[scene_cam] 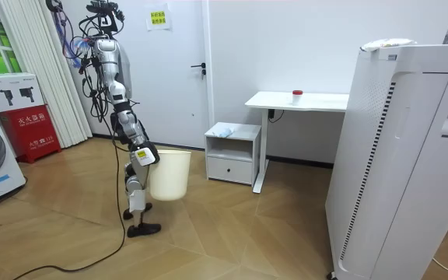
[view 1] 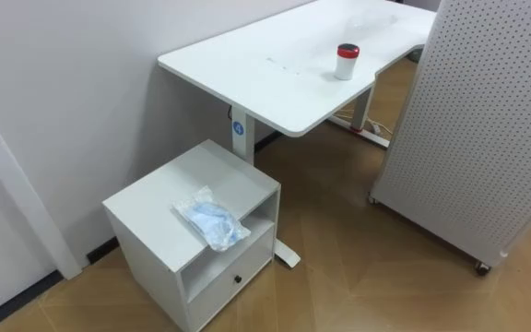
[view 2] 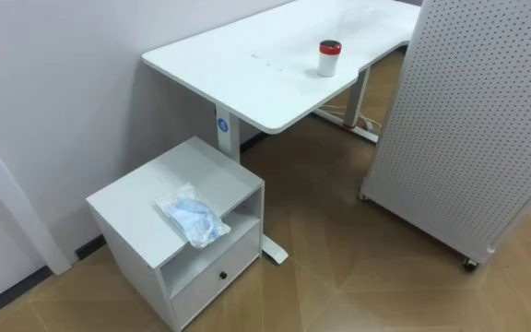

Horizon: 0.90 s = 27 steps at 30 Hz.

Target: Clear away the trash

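A crumpled clear plastic bag (view 1: pixel 212 219) with pale blue inside lies on top of a low white cabinet (view 1: pixel 150 198), near its front edge. In the room view the bag (scene_cam: pixel 222 132) is a small pale heap on that cabinet (scene_cam: pixel 236 148). I stand a few steps from the cabinet, on the room view's left. A cream waste bin (scene_cam: pixel 169 173) hangs at my side. My right hand (scene_cam: pixel 141 155) is at its rim; its fingers are too small to read.
A white desk (view 1: pixel 265 74) stands behind the cabinet, with a red-lidded white cup (view 1: pixel 347 62) on it. A tall white perforated panel (view 1: pixel 487 129) on castors stands to the right. Bare wooden floor lies between me and the cabinet.
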### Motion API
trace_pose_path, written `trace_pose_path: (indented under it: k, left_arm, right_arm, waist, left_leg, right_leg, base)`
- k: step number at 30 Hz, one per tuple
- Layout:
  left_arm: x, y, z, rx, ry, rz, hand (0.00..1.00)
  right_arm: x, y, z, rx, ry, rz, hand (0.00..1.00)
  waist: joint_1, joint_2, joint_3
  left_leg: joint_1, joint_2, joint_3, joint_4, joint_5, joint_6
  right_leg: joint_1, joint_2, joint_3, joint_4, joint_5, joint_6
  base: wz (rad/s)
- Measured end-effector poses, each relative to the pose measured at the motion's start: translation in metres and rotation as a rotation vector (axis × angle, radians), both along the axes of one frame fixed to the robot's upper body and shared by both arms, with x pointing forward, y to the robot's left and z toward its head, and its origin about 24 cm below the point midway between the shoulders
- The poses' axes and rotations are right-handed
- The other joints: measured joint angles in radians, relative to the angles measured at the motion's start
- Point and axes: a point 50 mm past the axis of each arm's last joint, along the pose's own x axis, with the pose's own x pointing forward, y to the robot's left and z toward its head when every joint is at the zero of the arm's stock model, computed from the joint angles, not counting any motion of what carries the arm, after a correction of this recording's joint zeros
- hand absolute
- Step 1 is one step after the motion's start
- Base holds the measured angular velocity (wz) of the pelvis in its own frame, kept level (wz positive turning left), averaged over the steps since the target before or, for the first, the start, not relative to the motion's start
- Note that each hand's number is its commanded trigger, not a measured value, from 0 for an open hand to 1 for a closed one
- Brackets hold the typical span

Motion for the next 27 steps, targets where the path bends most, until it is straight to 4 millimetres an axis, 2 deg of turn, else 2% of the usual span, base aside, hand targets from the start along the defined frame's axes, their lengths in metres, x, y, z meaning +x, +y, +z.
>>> trace_pose_path:
  k: [14,18,20,21,23,24,25,26,27]
  left_arm:
    - [-0.009,0.001,0.000,0.007,0.026,-0.017,0.00]
    - [-0.010,0.002,0.000,0.016,0.035,-0.027,0.00]
    - [-0.013,0.003,0.000,0.018,0.051,-0.023,0.00]
    - [-0.014,0.003,-0.001,0.018,0.057,-0.020,0.00]
    - [-0.017,0.006,0.000,0.018,0.064,0.015,0.00]
    - [-0.018,0.007,0.000,0.015,0.069,0.019,0.00]
    - [-0.023,0.009,0.000,0.013,0.084,0.034,0.00]
    - [-0.021,0.010,0.000,0.012,0.082,0.038,0.00]
    - [-0.018,0.012,0.000,0.009,0.088,0.039,0.00]
  right_arm:
    - [0.000,0.000,0.000,-0.001,-0.001,0.003,1.00]
    - [0.000,0.001,0.000,0.004,-0.001,0.005,1.00]
    - [0.000,0.001,0.000,0.007,0.003,0.003,1.00]
    - [0.000,0.001,0.000,0.009,0.003,0.005,1.00]
    - [0.000,0.001,0.000,0.018,0.000,0.009,1.00]
    - [0.000,0.001,0.000,0.020,-0.002,0.009,1.00]
    - [0.001,0.002,0.000,0.028,-0.002,0.010,1.00]
    - [0.001,0.002,0.000,0.031,0.000,0.011,1.00]
    - [0.000,0.003,0.000,0.041,0.005,0.011,1.00]
  waist:
    - [0.001,-0.001,-0.0007]
    - [0.000,-0.012,-0.0041]
    - [0.001,-0.014,-0.0032]
    - [0.002,-0.015,-0.0024]
    - [0.006,-0.015,0.0016]
    - [0.008,-0.015,0.0024]
    - [0.018,-0.018,0.0016]
    - [0.022,-0.022,0.0018]
    - [0.027,-0.033,0.0021]
  left_leg:
    - [-0.001,0.001,0.000,0.000,0.000,0.000]
    - [-0.001,0.002,0.000,0.005,-0.002,-0.003]
    - [-0.001,0.006,0.001,0.021,-0.009,-0.007]
    - [-0.006,0.015,0.001,0.049,-0.024,-0.011]
    - [-0.037,0.054,0.007,0.173,-0.089,-0.028]
    - [-0.044,0.067,0.011,0.208,-0.105,-0.036]
    - [-0.064,0.090,0.014,0.281,-0.133,-0.056]
    - [-0.080,0.099,0.010,0.329,-0.142,-0.069]
    - [-0.139,0.122,-0.014,0.461,-0.142,-0.071]
  right_leg:
    - [0.000,0.000,-0.003,0.001,0.000,0.000]
    - [0.000,0.000,-0.003,0.006,-0.008,-0.005]
    - [0.001,0.000,-0.003,0.019,-0.018,-0.008]
    - [0.002,0.004,-0.010,0.032,-0.028,-0.015]
    - [-0.012,0.012,-0.052,0.109,-0.081,-0.031]
    - [-0.019,0.016,-0.057,0.132,-0.098,-0.039]
    - [-0.031,0.025,-0.066,0.179,-0.134,-0.060]
    - [-0.039,0.026,-0.066,0.202,-0.152,-0.068]
    - [-0.057,0.030,-0.059,0.245,-0.181,-0.085]
  base:
    - [0.00]
    - [0.00]
    - [0.00]
    - [-0.03]
    - [-0.11]
    - [-0.22]
    - [-0.22]
    - [-0.22]
    - [-0.15]
